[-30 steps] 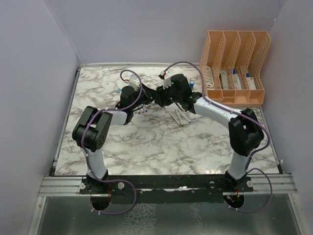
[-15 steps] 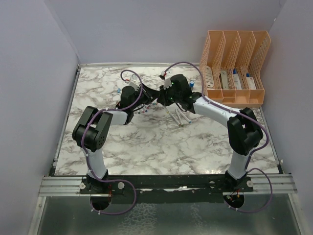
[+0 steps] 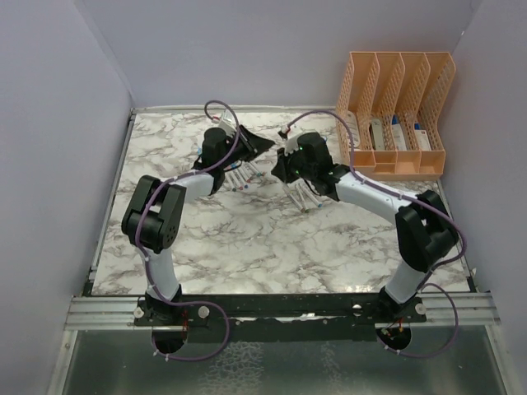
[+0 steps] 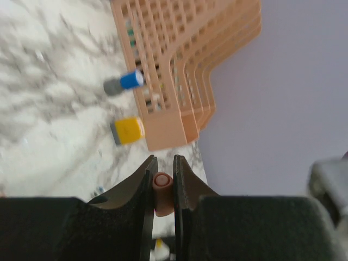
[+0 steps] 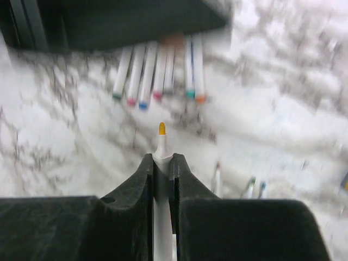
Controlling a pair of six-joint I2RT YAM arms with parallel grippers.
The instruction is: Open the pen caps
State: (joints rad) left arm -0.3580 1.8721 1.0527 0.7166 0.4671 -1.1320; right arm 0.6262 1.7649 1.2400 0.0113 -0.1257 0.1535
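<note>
My left gripper [image 3: 262, 146] [image 4: 162, 161] is shut on a small salmon-pink pen cap [image 4: 162, 186], held above the table. My right gripper [image 3: 278, 171] [image 5: 161, 158] is shut on a thin white pen [image 5: 161, 145] whose orange tip is bare and points forward. The two grippers are a short way apart. A row of several white pens with coloured ends [image 5: 157, 68] [image 3: 239, 177] lies on the marble beneath the left gripper. A few more loose pens [image 3: 301, 198] [image 5: 218, 179] lie to the right of the right gripper.
An orange slotted file organiser [image 3: 395, 111] [image 4: 179, 65] stands at the back right corner. A blue cylinder [image 4: 124, 82] and a yellow block [image 4: 128, 130] lie beside it. Lilac walls close the table's left, back and right sides.
The grippers, close together at the table's middle before, have pulled apart. The left one has risen and moved back with the cap; the right one keeps the pen, its tip now bare.
</note>
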